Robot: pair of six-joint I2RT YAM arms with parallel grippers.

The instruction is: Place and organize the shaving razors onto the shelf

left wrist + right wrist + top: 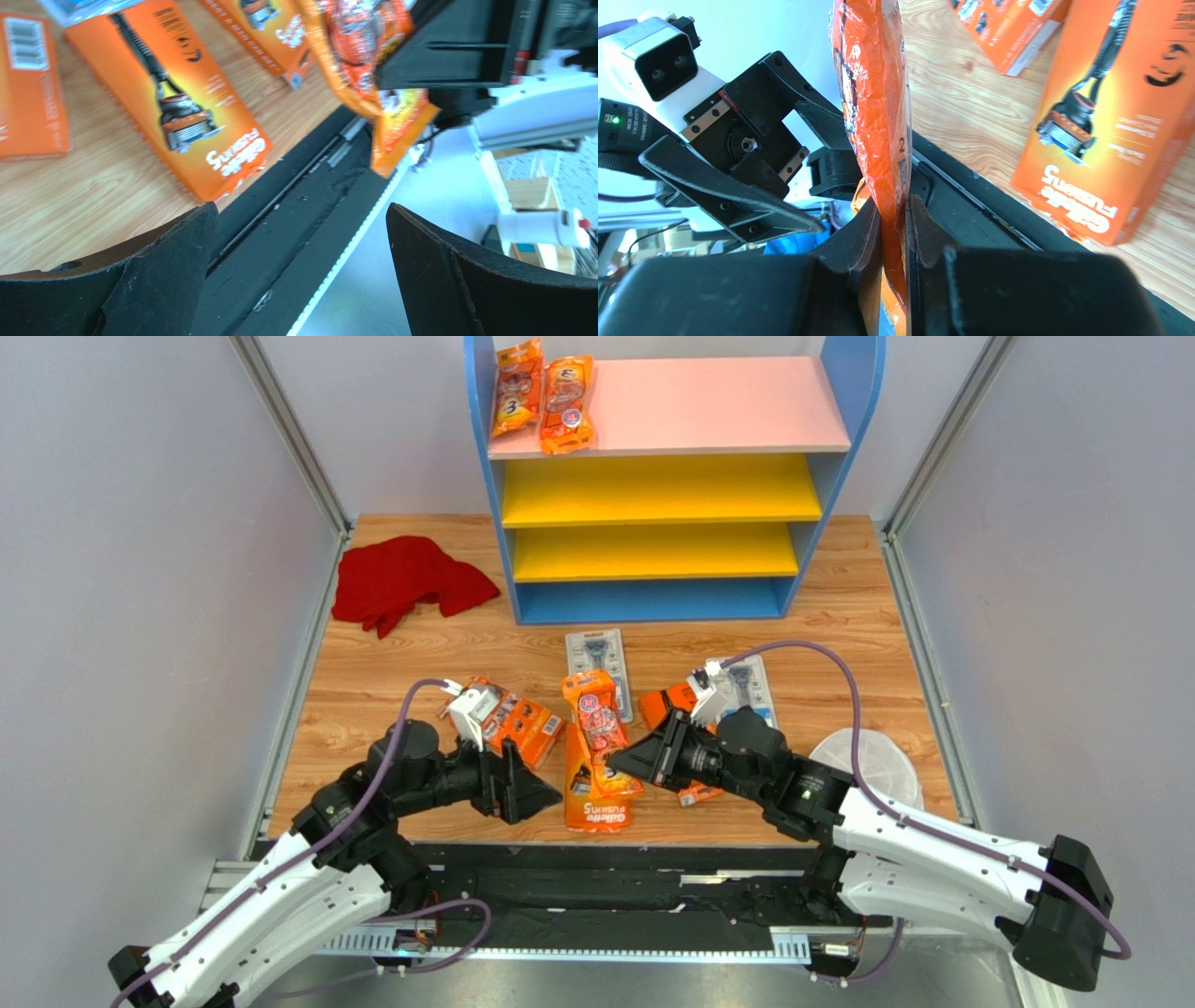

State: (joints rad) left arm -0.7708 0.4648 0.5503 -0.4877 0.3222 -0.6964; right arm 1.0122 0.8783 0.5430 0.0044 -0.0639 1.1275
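Note:
My right gripper (627,756) is shut on a narrow orange bag of razors (595,717) and holds it on edge near the table's front; the right wrist view shows the bag (875,105) pinched between the fingers (896,224). My left gripper (540,791) is open and empty just left of the bag, its jaws wide apart (302,238). An orange razor box (598,809) lies under the bag. More orange boxes (512,721) and two grey-blue blister cards (596,661) lie on the table. The shelf (673,476) stands at the back, with two orange bags (544,395) on its pink top board.
A red cloth (407,581) lies at the back left of the table. A round white lidded dish (870,763) sits at the right, beside the right arm. A black rail (617,875) runs along the near edge. Grey walls stand on both sides.

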